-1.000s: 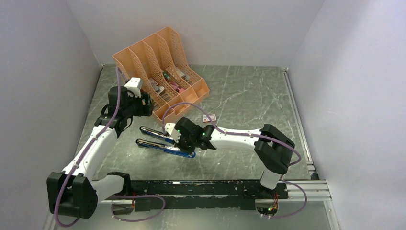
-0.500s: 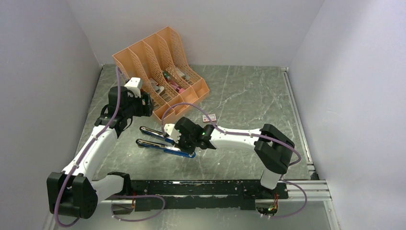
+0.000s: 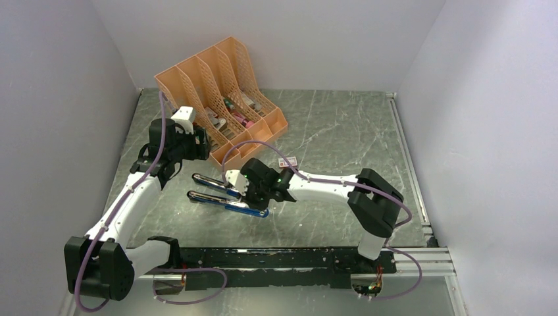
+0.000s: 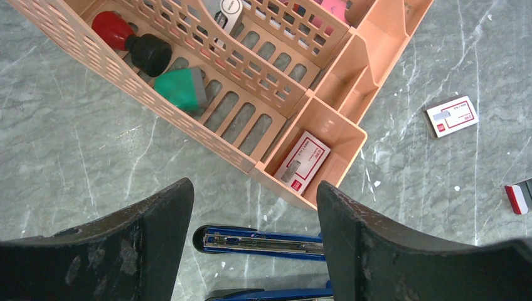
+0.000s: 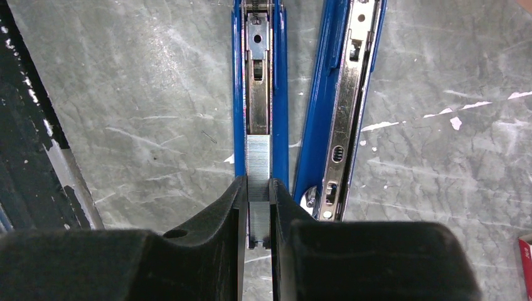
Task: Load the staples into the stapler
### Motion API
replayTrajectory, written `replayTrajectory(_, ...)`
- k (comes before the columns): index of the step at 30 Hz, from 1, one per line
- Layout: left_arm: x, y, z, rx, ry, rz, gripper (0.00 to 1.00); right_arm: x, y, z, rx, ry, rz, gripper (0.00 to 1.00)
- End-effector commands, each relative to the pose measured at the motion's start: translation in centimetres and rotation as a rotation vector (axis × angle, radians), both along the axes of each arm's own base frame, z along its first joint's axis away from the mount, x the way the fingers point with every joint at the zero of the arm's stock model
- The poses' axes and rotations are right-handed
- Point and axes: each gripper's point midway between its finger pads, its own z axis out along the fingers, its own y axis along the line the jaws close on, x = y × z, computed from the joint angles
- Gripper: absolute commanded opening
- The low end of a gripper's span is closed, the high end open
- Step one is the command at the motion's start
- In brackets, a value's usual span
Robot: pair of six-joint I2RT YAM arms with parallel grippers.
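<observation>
Two blue staplers lie opened flat on the table, side by side. In the right wrist view the silvery-grey staples (image 5: 258,166) are pinched between the fingers of my right gripper (image 5: 256,188), which is shut on them. The strip lines up with one stapler's magazine channel (image 5: 258,69), its far end between the blue walls. The other stapler (image 5: 344,106) lies just to the right. My left gripper (image 4: 254,194) hangs open with nothing in it, above a stapler's tip (image 4: 251,241) and beside the organizer.
A peach desk organizer (image 3: 220,99) stands at the back left with stamps and small items in its slots, and a staple box (image 4: 302,161) in its front compartment. A little white-and-red box (image 3: 287,161) lies on the table behind the right gripper.
The right gripper has stayed in place at the stapler, still holding the staples. The left arm has not moved.
</observation>
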Motion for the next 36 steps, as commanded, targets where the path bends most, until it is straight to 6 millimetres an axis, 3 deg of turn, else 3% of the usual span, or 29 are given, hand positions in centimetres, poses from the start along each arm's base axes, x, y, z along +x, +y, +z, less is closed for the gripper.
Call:
replayTrajectory(1, -0.01, 0.04, 0.77, -0.005, -0.029, -0.007, 0.76, -0.38, 0.26, -0.12, -0.007, 0.030, 0.040, 0.00)
replayTrajectory(36, 0.02, 0.12, 0.78, -0.002, -0.030, -0.003, 0.76, 0.32, 1.09, -0.36, 0.011, 0.068, 0.021, 0.00)
